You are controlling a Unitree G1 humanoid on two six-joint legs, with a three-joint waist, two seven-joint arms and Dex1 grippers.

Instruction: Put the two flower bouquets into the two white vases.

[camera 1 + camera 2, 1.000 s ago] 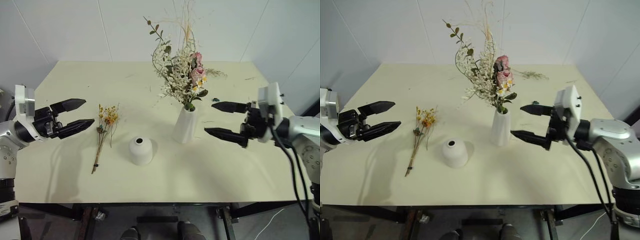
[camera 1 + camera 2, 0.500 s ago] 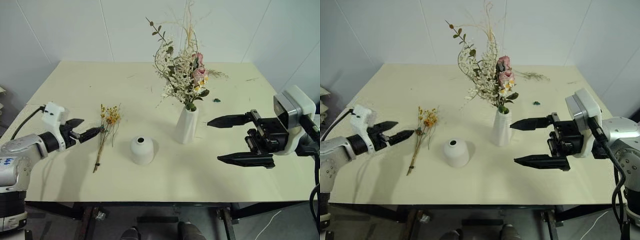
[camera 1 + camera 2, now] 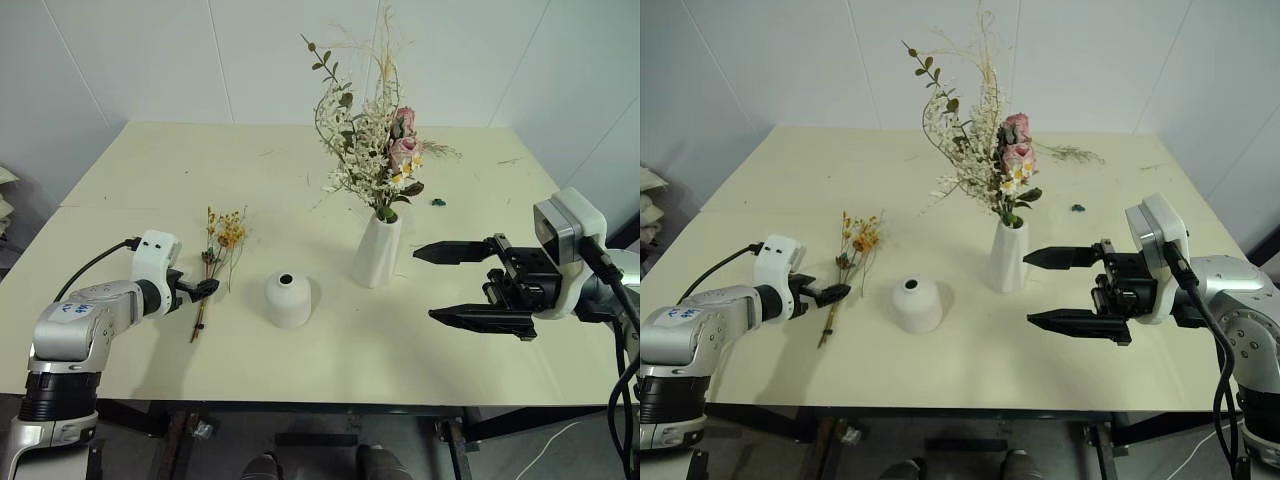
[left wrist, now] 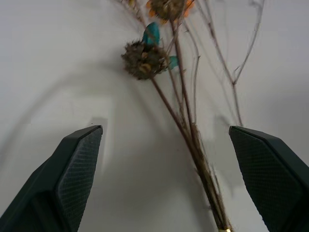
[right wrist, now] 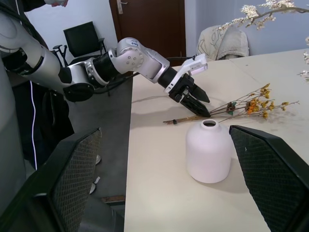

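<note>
The large bouquet [image 3: 378,150] of green leaves, white sprigs and pink roses stands upright in the tall white vase [image 3: 377,250] at the table's middle. The small yellow-orange bouquet [image 3: 215,260] lies flat on the table, left of the squat white vase [image 3: 288,298]. My left gripper [image 3: 205,288] is tilted down, low over the table at this bunch's stems. In the left wrist view the thin stems [image 4: 186,130] run between its open fingers, untouched. My right gripper [image 3: 425,285] hangs open and empty to the right of the tall vase, pointing left.
Loose dried twigs [image 3: 435,150] lie at the back right, and a small dark green scrap [image 3: 437,201] sits beside the tall vase. White walls close the table's far side. Past the table's left edge, a black chair [image 5: 84,41] stands on the floor.
My left gripper has dropped and tipped downward, closing in on the small bouquet's stems. My right gripper has rolled a little and drawn slightly back, still open.
</note>
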